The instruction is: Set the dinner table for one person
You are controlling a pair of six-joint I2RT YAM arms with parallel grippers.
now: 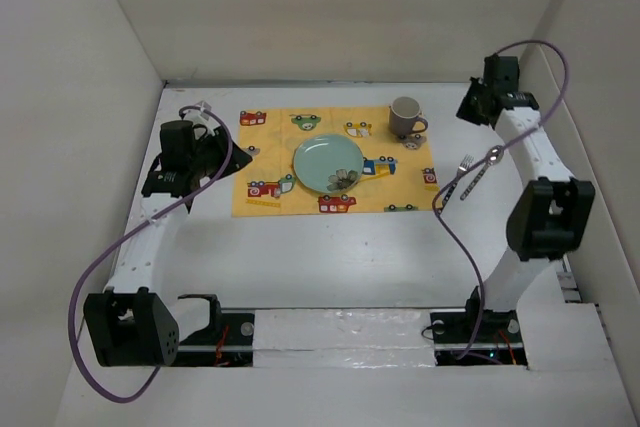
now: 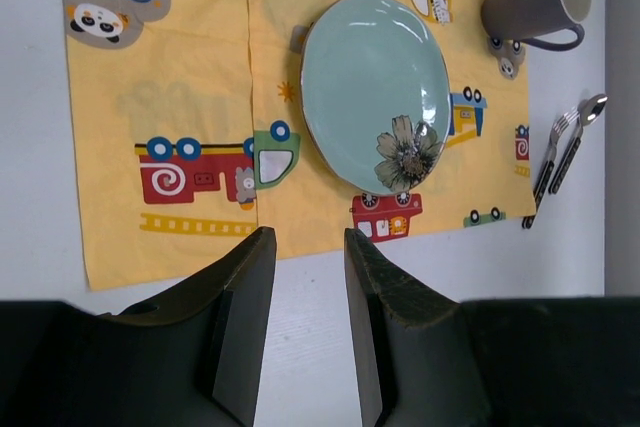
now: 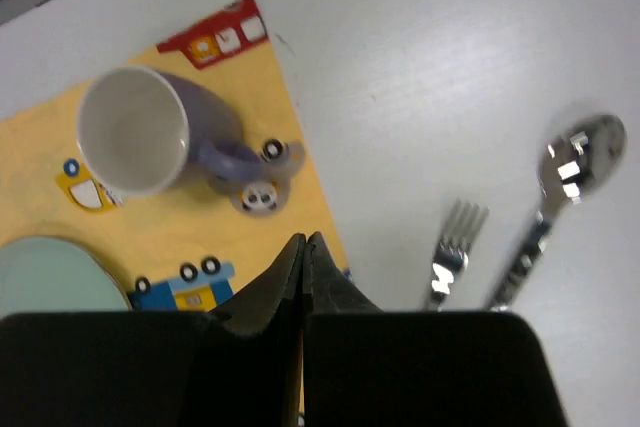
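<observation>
Yellow placemat (image 1: 270, 147), printed with cartoon cars, lies flat on the white worktop (image 1: 350, 257), which runs under everything from the arm bases to the far wall. A pale green plate (image 1: 328, 163) with a flower motif sits mid-mat, and a grey mug (image 1: 405, 115) is at the mat's far right corner. The fork (image 1: 456, 177) and spoon (image 1: 480, 175) lie side by side, slanted, on bare worktop just right of the mat.

The left tool (image 2: 307, 237) hangs over the mat's left edge, fingers parted, gripping nothing. The right tool (image 3: 303, 242) is pinched tight with nothing between its fingers.

The setting looks all but laid! Any next move would be squaring up that cutlery, which needs the right tool to spread first. No readable writing or brands, only cars.
</observation>
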